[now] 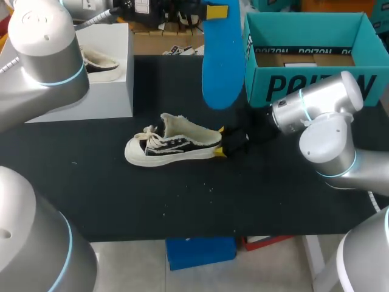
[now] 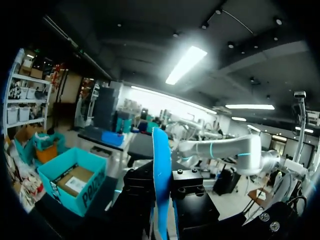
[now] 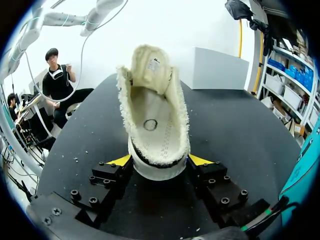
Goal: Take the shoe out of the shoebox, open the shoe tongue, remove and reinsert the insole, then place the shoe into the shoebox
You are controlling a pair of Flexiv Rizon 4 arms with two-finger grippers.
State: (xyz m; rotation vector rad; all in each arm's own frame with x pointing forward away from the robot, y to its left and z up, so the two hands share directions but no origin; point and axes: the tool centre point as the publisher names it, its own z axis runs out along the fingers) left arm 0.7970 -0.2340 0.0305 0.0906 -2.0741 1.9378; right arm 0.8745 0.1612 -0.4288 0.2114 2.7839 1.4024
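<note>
Inside the right end effector (image 3: pixel 160 161), the shoe (image 3: pixel 155 115) sits clamped by its heel.

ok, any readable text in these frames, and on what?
On the shoebox front: large dark lettering, partly covered by the right arm, not readable whole.
On the shoebox rim: small print, "POIZON" repeated.
On the shoe, tongue label: too small.
Footbed stamp: blurred.

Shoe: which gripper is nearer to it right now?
Right. The right gripper has its jaws clamped on the heel of the shoe; the left gripper holds the insole in the air beyond it, not touching.
</note>
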